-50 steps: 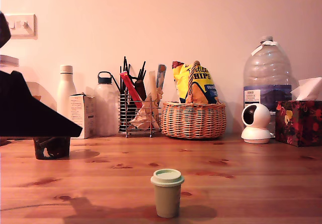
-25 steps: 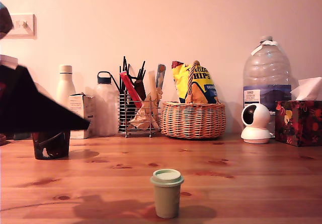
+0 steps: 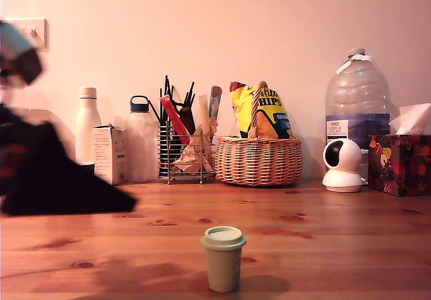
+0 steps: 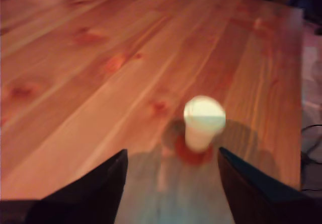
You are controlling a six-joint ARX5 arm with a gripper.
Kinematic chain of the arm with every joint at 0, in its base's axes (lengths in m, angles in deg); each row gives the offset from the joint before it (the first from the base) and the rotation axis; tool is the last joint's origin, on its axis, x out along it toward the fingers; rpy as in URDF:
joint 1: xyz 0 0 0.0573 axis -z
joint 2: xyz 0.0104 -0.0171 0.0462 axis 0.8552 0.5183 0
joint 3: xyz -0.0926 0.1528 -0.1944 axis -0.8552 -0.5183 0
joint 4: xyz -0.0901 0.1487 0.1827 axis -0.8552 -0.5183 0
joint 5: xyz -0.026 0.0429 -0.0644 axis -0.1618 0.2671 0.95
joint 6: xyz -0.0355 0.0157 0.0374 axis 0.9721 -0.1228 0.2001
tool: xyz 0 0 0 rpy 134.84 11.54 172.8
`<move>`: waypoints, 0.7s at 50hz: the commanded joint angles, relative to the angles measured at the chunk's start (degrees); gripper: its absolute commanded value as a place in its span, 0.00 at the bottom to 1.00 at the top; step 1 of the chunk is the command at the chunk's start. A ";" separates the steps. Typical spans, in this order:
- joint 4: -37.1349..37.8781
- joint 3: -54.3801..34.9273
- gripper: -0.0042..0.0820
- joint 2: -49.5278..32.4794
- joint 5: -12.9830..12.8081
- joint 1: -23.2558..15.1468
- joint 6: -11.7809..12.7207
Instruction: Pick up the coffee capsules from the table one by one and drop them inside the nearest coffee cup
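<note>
Exterior view: arm was a dark motion-blurred mass at that view's left, well apart from the capsule (image 3: 223,258), which stood upright on the wooden table (image 3: 323,226) front and centre. Coffee cup was mostly hidden behind the arm, with a bit of its rim showing.

Wrist view: gripper (image 4: 171,183) was spread wide with nothing between the fingers (image 4: 93,186). Capsule (image 4: 203,122) sat ahead, lined up with the gap but nearer one finger; likely a straddle approach. Blurry, so contact couldn't be ruled in.
</note>
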 commanded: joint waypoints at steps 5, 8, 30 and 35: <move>0.37 2.10 0.65 4.90 0.74 1.51 -2.25; 0.39 2.78 0.65 6.40 1.16 2.14 -2.71; -0.09 7.91 0.64 13.77 3.93 5.88 -5.01; -0.09 8.68 0.64 15.41 4.22 6.69 -5.40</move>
